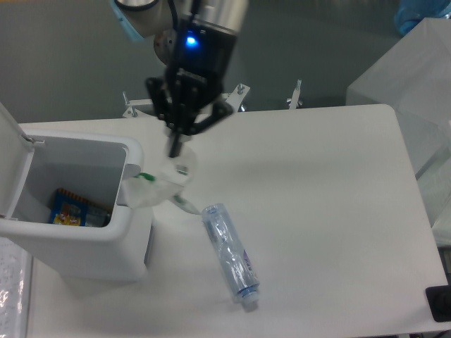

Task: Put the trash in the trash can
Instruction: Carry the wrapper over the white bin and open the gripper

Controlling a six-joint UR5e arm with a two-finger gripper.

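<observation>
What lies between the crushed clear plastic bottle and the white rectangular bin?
In the camera view, only bare white table lies between the crushed clear plastic bottle and the white rectangular bin; the crumpled clear wrapper is farther back.

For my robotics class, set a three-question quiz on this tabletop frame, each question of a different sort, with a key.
1. True or false: the crushed bottle is already inside the trash can.
2. What does the end effector hold? A) the crumpled wrapper B) a blue cup C) nothing
3. Fill in: the trash can's lid is ____.

Key
1. False: it lies on the table, beside the can.
2. A: the fingers are closed on the wrapper at the can's rim, not yet inside.
3. Open: a colourful packet shows at the bottom.
</observation>
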